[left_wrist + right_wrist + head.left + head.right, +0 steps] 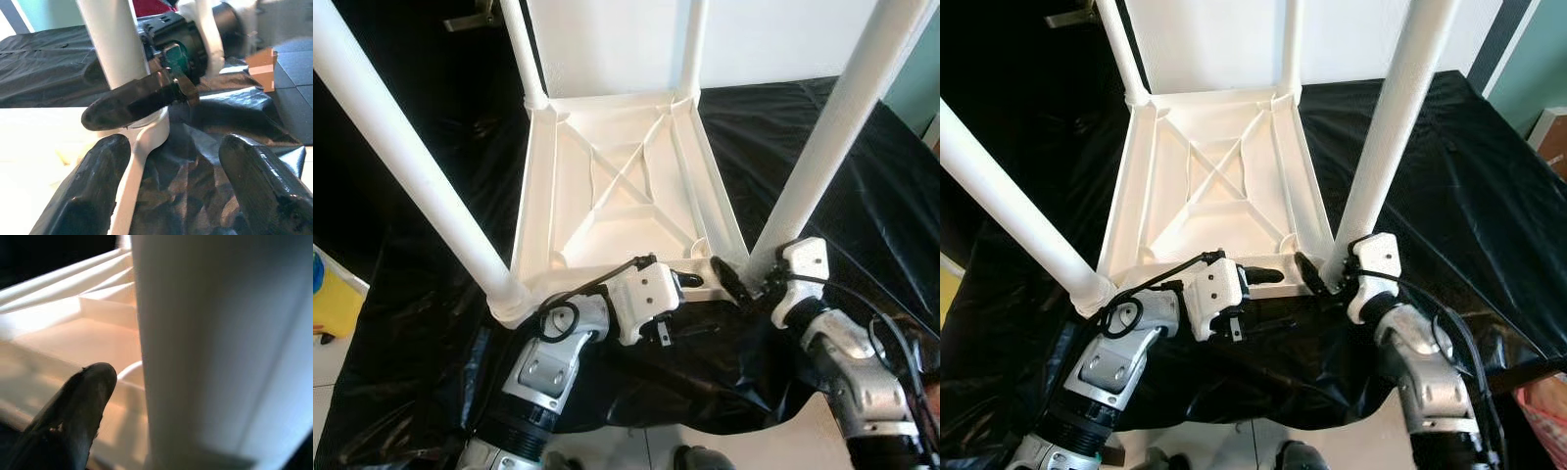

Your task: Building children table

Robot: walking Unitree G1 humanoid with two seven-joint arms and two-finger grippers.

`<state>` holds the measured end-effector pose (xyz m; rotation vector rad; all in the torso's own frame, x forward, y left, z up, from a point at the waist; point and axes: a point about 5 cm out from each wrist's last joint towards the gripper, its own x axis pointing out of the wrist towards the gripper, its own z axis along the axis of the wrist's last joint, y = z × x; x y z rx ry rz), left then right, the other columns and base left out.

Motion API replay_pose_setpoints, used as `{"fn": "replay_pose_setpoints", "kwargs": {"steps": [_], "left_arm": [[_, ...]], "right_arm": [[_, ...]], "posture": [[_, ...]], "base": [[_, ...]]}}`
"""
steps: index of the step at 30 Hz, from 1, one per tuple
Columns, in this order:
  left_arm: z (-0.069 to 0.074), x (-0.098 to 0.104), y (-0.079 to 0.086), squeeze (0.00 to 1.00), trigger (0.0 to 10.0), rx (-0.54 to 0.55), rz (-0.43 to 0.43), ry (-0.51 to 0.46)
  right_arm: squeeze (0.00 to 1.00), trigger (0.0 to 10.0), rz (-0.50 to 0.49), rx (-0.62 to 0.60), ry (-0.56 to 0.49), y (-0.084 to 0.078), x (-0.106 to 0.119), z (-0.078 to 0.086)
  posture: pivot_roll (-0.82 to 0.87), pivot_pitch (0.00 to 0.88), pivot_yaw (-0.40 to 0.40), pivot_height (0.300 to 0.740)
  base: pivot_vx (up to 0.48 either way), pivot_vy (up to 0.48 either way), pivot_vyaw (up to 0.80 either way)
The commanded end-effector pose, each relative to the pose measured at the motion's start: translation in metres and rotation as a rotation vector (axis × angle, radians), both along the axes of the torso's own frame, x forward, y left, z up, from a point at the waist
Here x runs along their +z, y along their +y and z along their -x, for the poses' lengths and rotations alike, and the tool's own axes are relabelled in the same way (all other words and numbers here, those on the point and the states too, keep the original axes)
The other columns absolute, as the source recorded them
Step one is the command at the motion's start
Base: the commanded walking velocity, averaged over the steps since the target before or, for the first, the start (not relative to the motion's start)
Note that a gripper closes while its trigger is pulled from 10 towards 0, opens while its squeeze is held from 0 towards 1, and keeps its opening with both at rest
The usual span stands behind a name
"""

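Note:
A white children's table (617,186) lies upside down on a black sheet, with its legs pointing up. My right gripper (744,284) is at the base of the near right leg (822,147). One black finger (73,416) lies against that leg and the other is hidden behind it. My left gripper (700,279) reaches along the table's front rim toward the same corner. Its fingers (88,191) stand wide open with nothing between them. The near left leg (401,147) stands in its corner socket.
The black sheet (803,117) covers the surface under the table and hangs over the front edge. A yellow object (333,304) sits on the floor at the left. A cardboard box (261,73) stands beyond the sheet on the right. Two far legs (521,49) rise at the back.

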<state>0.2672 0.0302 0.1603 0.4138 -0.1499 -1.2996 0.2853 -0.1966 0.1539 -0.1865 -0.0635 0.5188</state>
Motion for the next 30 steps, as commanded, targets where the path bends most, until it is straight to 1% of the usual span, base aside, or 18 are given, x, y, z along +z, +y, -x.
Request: {"fn": "replay_pose_setpoints", "kwargs": {"steps": [1,3,10,12,19,20,21,23,24,27,28,30], "left_arm": [[-0.006,0.0,0.0,0.0,10.0,0.116,0.034,-0.018],[-0.006,0.001,0.0,0.0,10.0,0.117,0.035,-0.02],[-0.005,0.001,0.001,0.0,10.0,0.124,0.036,-0.022],[-0.004,0.0,0.003,0.0,10.0,0.132,0.035,-0.02],[-0.004,-0.001,0.004,0.0,10.0,0.135,0.035,-0.018],[-0.004,0.0,0.004,0.0,10.0,0.135,0.036,-0.018],[-0.004,0.0,0.004,0.0,10.0,0.134,0.036,-0.018],[-0.004,0.0,0.004,0.0,10.0,0.134,0.036,-0.018],[-0.004,-0.001,0.004,0.0,10.0,0.132,0.035,-0.017],[-0.004,-0.001,0.004,0.0,10.0,0.132,0.035,-0.017],[-0.003,-0.001,0.003,0.0,10.0,0.128,0.035,-0.016],[-0.003,-0.001,0.003,0.0,10.0,0.128,0.035,-0.016]], "right_arm": [[0.0,9.8,0.021,0.051,0.022,0.007,-0.005,-0.002],[0.0,0.0,0.055,0.066,0.027,0.006,-0.008,-0.006],[0.0,0.0,0.055,0.082,0.041,0.005,-0.012,-0.007],[0.0,0.0,0.053,0.085,0.057,0.003,-0.016,-0.005],[0.0,0.0,0.045,0.076,0.07,0.001,-0.019,-0.002],[0.0,7.1,0.038,0.057,0.073,-0.001,-0.021,-0.001],[0.0,10.0,0.03,0.031,0.069,-0.002,-0.023,-0.001],[0.0,10.0,0.03,0.031,0.069,-0.002,-0.023,-0.001],[0.0,10.0,0.024,-0.023,0.062,-0.002,-0.024,-0.001],[0.0,10.0,0.024,-0.023,0.062,-0.002,-0.024,-0.001],[0.0,10.0,0.013,-0.104,0.052,-0.003,-0.024,-0.001],[0.0,10.0,0.013,-0.104,0.052,-0.003,-0.024,-0.001]], "posture": [[-0.17,0.112,0.062,0.74],[-0.16,0.111,0.06,0.74],[-0.15,0.112,0.056,0.74],[-0.14,0.113,0.051,0.74],[-0.14,0.113,0.051,0.74],[-0.15,0.114,0.052,0.74],[-0.15,0.114,0.053,0.74],[-0.15,0.114,0.053,0.74],[-0.15,0.117,0.056,0.74],[-0.15,0.117,0.056,0.74],[-0.16,0.118,0.058,0.74],[-0.16,0.118,0.058,0.74]], "base": [[0.0,0.0,0.0],[0.0,0.0,0.0],[0.0,0.0,0.0],[0.0,0.0,0.0],[0.0,0.0,0.0],[0.0,0.0,0.0],[0.0,0.0,0.0],[0.0,0.0,0.0],[0.0,0.0,0.0],[0.0,0.0,0.0],[0.0,0.0,0.0],[0.0,0.0,0.0]]}}
